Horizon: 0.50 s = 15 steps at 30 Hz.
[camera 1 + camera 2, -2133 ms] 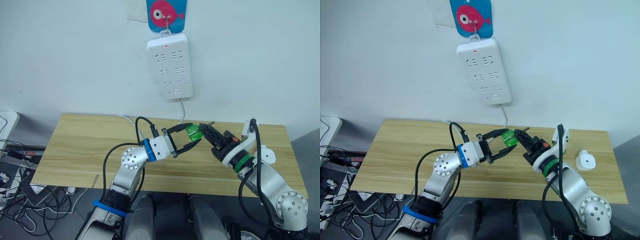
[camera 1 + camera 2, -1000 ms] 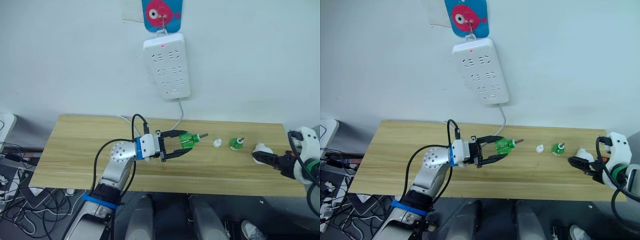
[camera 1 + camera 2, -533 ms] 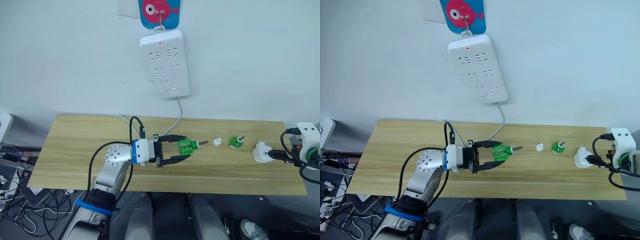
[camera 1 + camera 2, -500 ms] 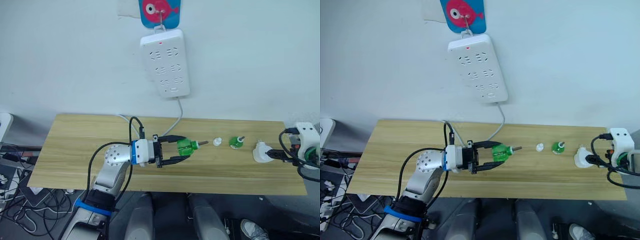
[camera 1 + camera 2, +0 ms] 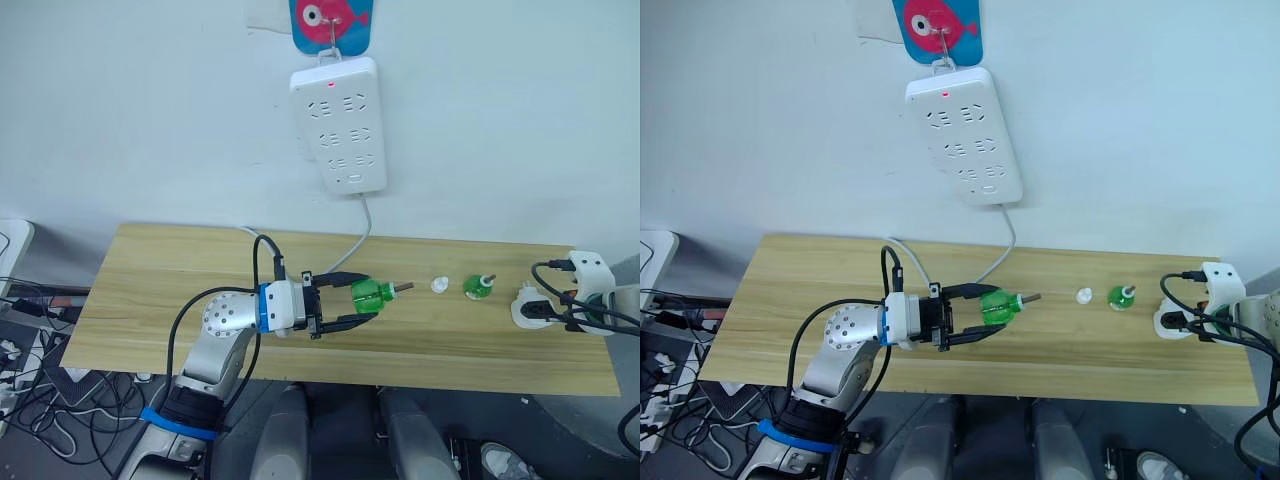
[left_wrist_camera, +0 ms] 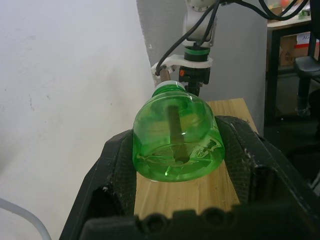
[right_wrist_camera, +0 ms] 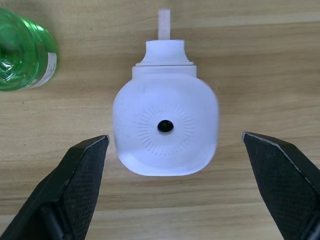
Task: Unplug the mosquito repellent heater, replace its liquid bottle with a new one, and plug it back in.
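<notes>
A pale wall fills the upper part of the head views, with a white power strip hanging from a hook at top centre and its cord running down to a long wooden tabletop that spans the lower middle of the frame. Left of centre, the left pincer is closed on a green bottle; the left wrist view shows both black fingers pressed against the bottle's sides and a dark wick rod running through it, the neck pointing away towards the right end of the tabletop. This uncapped bottle is held lying sideways well above the wood. To its right a small white cap lies on the surface, and just beyond it stands a second green bottle with a bare wick. At the right edge the white mosquito repellent heater lies flat on the tabletop, domed face up. The right pincer is spread wide, its fingers on either side of the heater and clear of it.
</notes>
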Each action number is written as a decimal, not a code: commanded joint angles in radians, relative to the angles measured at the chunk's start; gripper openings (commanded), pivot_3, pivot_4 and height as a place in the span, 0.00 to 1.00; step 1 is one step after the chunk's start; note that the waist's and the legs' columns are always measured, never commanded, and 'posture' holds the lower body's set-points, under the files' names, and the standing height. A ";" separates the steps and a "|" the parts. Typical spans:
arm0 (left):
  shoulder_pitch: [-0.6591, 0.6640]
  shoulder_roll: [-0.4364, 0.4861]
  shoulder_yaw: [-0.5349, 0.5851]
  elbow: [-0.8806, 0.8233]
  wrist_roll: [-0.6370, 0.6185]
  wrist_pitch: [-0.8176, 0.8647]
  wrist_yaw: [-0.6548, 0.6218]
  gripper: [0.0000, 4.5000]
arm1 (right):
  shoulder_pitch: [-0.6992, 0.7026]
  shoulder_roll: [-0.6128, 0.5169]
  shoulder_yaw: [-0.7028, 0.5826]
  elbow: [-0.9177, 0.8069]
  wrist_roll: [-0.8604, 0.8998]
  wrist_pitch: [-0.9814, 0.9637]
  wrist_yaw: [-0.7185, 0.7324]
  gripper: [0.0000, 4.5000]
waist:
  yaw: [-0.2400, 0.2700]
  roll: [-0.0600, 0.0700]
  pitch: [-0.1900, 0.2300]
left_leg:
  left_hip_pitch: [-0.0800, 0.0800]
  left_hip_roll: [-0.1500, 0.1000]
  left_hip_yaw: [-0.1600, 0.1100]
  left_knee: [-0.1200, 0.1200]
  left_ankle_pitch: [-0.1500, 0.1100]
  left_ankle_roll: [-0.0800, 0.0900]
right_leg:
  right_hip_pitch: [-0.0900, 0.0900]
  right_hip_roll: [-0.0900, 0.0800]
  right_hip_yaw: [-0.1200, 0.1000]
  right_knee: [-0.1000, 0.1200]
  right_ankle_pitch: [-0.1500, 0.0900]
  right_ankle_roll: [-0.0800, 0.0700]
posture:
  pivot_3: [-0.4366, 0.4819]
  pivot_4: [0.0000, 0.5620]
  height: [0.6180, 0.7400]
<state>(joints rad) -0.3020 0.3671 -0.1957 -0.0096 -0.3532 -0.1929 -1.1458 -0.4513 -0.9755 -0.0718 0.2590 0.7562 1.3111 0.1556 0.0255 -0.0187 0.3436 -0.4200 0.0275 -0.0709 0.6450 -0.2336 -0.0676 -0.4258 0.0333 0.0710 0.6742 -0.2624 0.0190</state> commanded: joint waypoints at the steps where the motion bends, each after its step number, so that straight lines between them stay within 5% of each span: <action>1: 0.006 0.003 0.007 -0.050 -0.018 0.001 0.004 0.50 | -0.008 0.008 -0.043 0.004 -0.058 0.017 0.025 0.99 | 0.000 0.000 0.000 | 0.000 0.000 0.000 0.000 0.000 0.000 | 0.000 0.000 0.000 0.000 0.000 0.000 | 0.69 0.67 1.00; 15: 0.011 0.009 0.012 -0.065 -0.017 0.020 0.005 0.50 | -0.057 0.062 -0.001 0.122 -0.247 -0.081 0.204 0.99 | 0.000 -0.001 0.013 | 0.000 0.000 0.000 0.000 0.000 0.000 | 0.000 0.000 0.000 0.000 0.000 0.000 | 0.71 0.69 1.00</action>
<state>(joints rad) -0.2975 0.3703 -0.1896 -0.0341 -0.3532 -0.1717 -1.1430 -0.5042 -0.8992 -0.0729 0.3772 0.5300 1.2474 0.3261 0.0257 -0.0195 0.3565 -0.4200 0.0273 -0.0708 0.6448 -0.2336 -0.0675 -0.4258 0.0333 0.0710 0.6741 -0.2625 0.0191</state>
